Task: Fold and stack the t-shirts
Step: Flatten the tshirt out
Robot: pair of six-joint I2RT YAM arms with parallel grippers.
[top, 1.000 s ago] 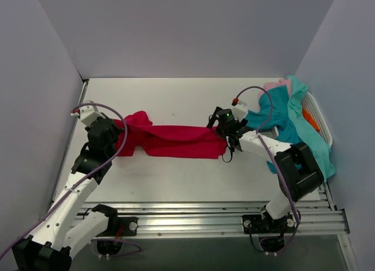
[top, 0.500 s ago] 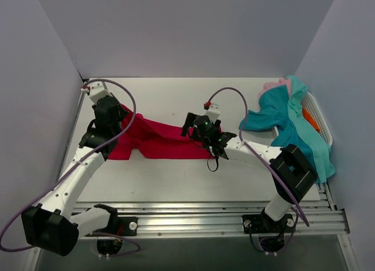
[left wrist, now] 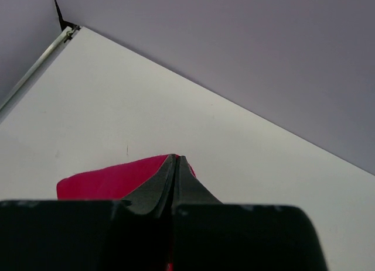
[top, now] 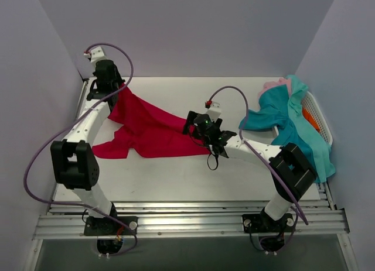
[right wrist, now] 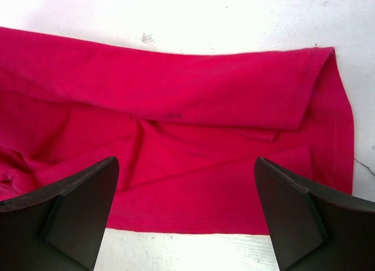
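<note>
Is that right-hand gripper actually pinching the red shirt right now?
No. The right wrist view shows the right gripper spread wide open above the red t-shirt, with no cloth pinched between its fingers.

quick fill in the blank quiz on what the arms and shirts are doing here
The left gripper is ___ on the red t-shirt.
The right gripper, over that shirt, has its jaws ___.
The teal t-shirts lie draped over the white basket on the table's ___ side.
Missing: shut; open; right.
</note>
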